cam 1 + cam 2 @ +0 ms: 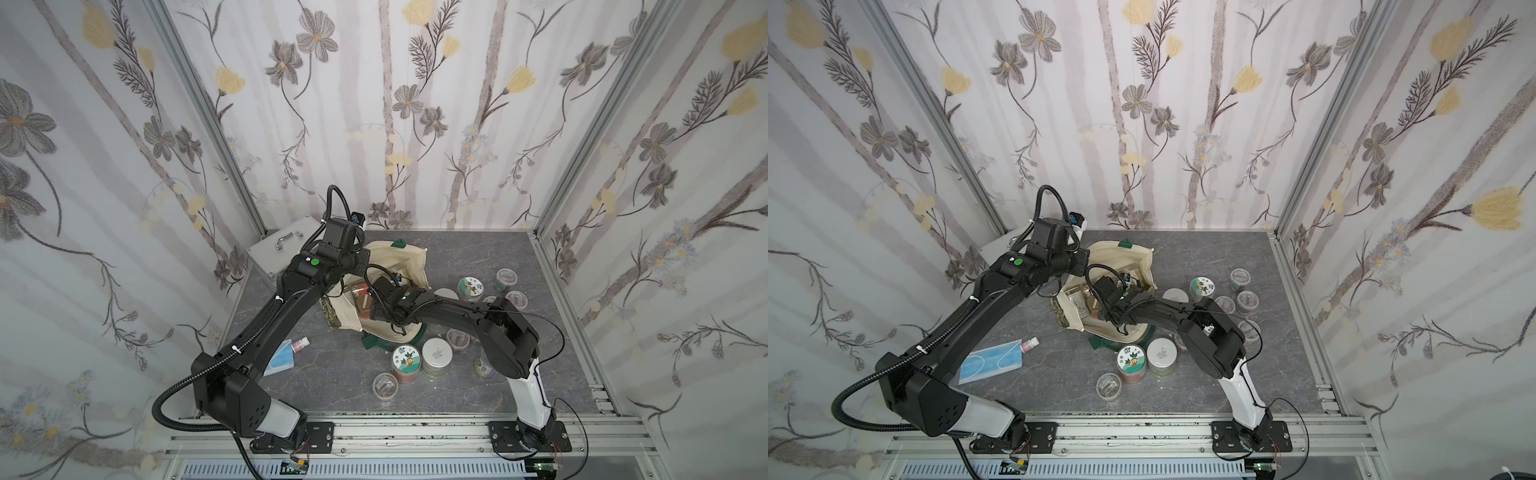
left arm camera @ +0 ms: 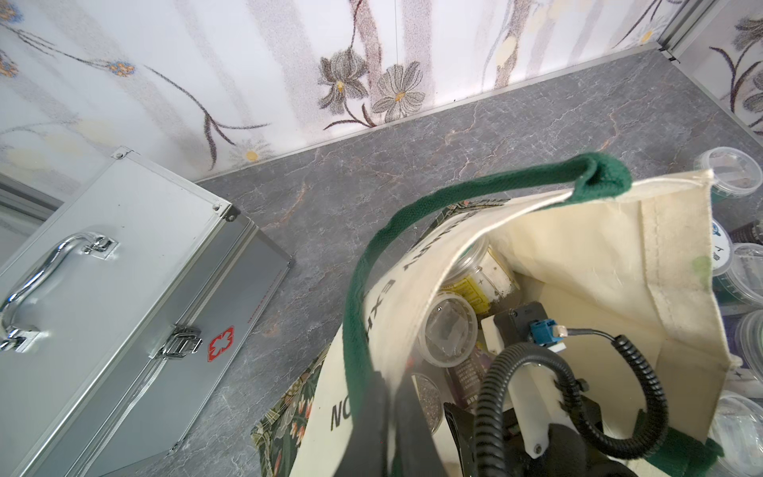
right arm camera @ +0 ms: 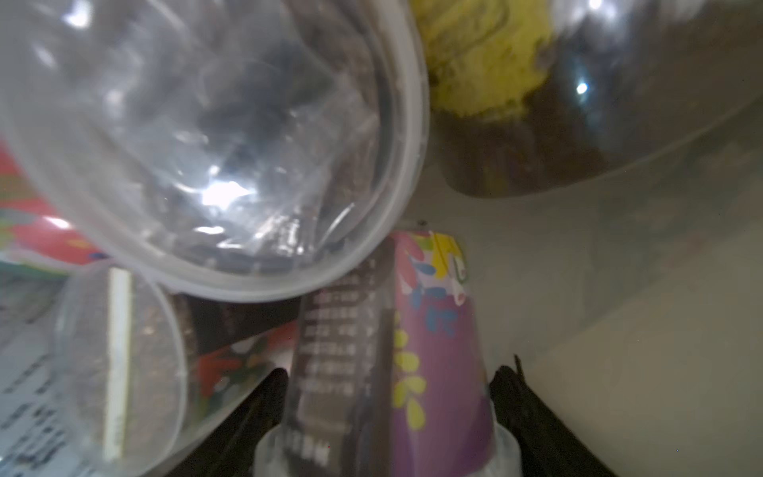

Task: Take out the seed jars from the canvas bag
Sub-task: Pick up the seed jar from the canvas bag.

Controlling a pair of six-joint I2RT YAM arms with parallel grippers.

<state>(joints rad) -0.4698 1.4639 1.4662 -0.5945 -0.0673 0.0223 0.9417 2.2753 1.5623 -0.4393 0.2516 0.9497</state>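
Observation:
The cream canvas bag [image 1: 409, 259] [image 2: 598, 256] lies open near the back of the table. My left gripper [image 2: 391, 378] is shut on its rim beside the green handle [image 2: 454, 190]. Inside the bag my right gripper [image 3: 392, 371] has both fingertips against a purple-labelled seed jar [image 3: 433, 330]. A short clear jar [image 3: 206, 144] [image 2: 448, 332] and a yellow-labelled jar [image 2: 483, 276] lie beside it. Several seed jars stand outside the bag: a sticker-lidded one [image 1: 406, 358], a white-lidded one [image 1: 436, 353], a clear one [image 1: 385, 385], and more at the right [image 1: 470, 287].
A silver metal case [image 1: 278, 249] [image 2: 124, 268] sits at the back left, close to the bag. A blue face mask [image 1: 990, 361] and a small pink-capped bottle [image 1: 300, 344] lie at the front left. Floral walls close in three sides.

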